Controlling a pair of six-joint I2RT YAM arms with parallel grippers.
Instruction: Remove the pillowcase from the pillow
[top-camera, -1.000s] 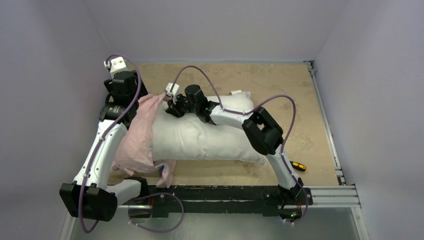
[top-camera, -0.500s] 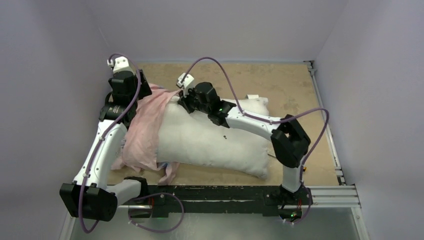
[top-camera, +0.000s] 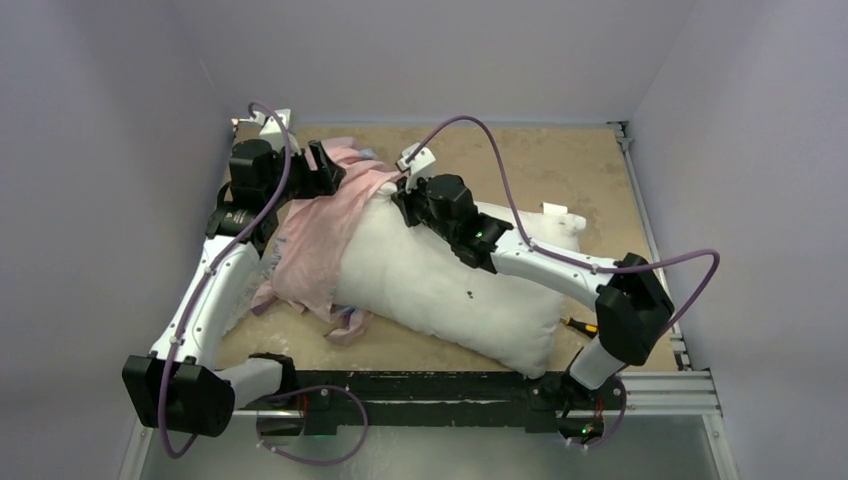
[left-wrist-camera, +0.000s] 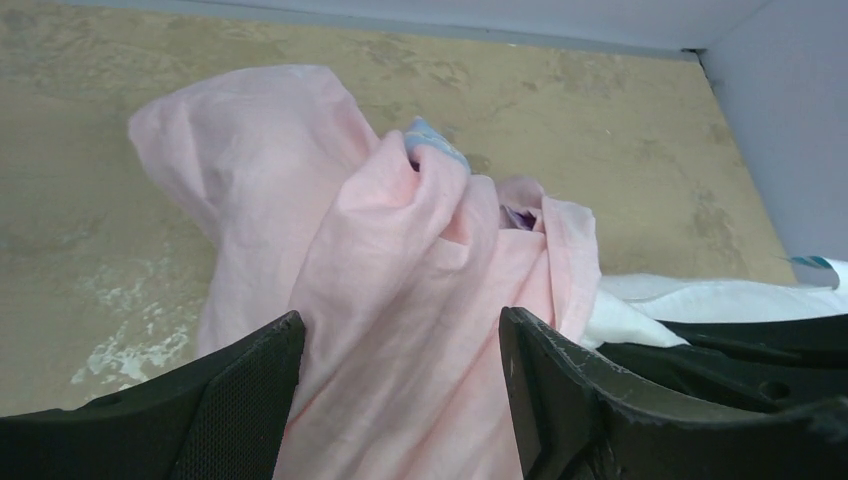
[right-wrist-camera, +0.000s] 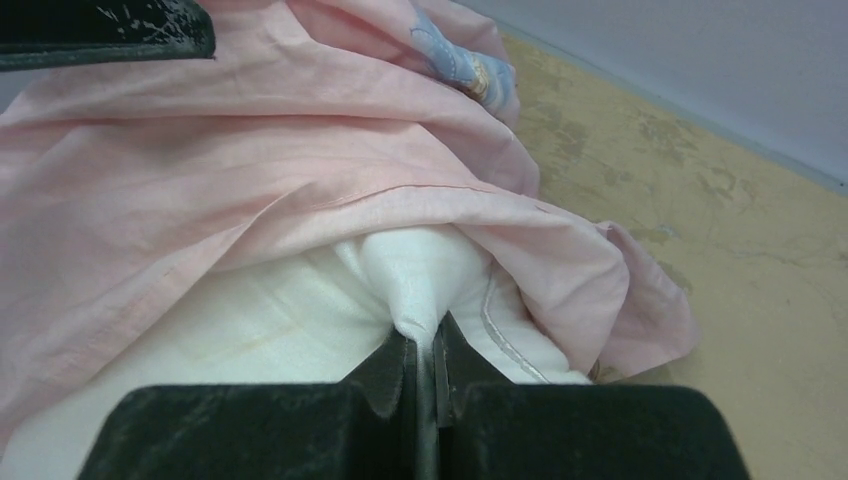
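Note:
The white pillow (top-camera: 440, 290) lies slantwise across the table, its left end still under the pale pink pillowcase (top-camera: 315, 235), which shows its reverse side. My right gripper (top-camera: 405, 200) is shut on a pinch of the pillow's white fabric (right-wrist-camera: 420, 290) at its far left corner, just at the pillowcase's hem (right-wrist-camera: 300, 200). My left gripper (top-camera: 325, 170) is at the back left, over the bunched pillowcase (left-wrist-camera: 400, 250). Its jaws stand wide apart with the pink fabric lying between them, and its fingers (left-wrist-camera: 250, 390) do not pinch it.
A yellow and black tool (top-camera: 580, 325) lies on the table by the pillow's near right corner. Grey walls close in the left, back and right. An aluminium rail (top-camera: 650, 240) runs along the right edge, and the arm bases sit on the black front bar (top-camera: 430, 385).
My right gripper has dragged the pillow to the right, its right end swinging toward the front, so more white shows outside the case. My left gripper has moved back and to the right along the pillowcase.

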